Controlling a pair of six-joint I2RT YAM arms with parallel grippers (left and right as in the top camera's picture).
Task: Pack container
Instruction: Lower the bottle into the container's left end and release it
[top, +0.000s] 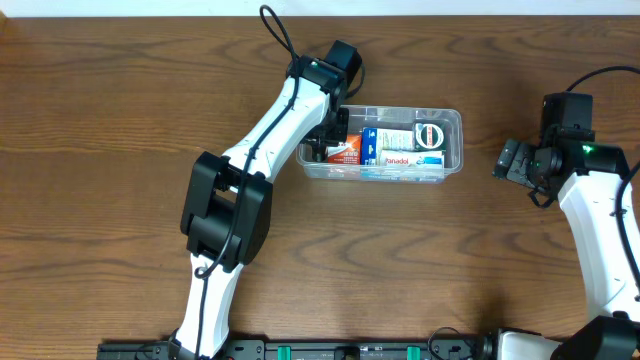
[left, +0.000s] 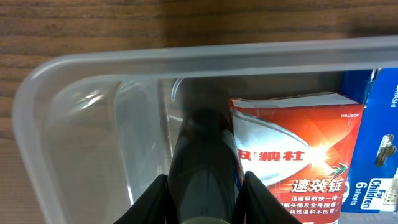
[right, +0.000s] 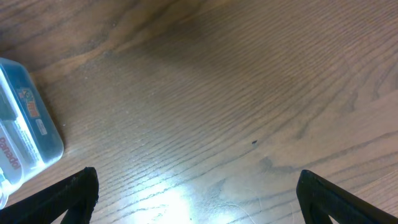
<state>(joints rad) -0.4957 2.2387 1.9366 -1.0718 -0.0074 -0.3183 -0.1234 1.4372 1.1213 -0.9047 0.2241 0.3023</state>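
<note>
Left jaws are closed on a dark grey item (left: 202, 162) inside the container (top: 458, 140), with the red carton (left: 292, 149) just beside their right finger. Right jaws stand wide open and empty over the worktop (right: 217, 93), the container off to one side. Risk: on release, the lifting fingers may snag the carton and tip it.

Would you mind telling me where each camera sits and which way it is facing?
Overhead: fixed above the table, facing straight down; shows both arms, the left hand in the container, the right hand apart from it.
Left wrist: on the left arm, looking into the container's end at a red carton; its own fingers flank a dark grey item.
Right wrist: low over bare wood, its fingers spread wide, the container's corner at the left edge.
Shared: all three show the container.
</note>
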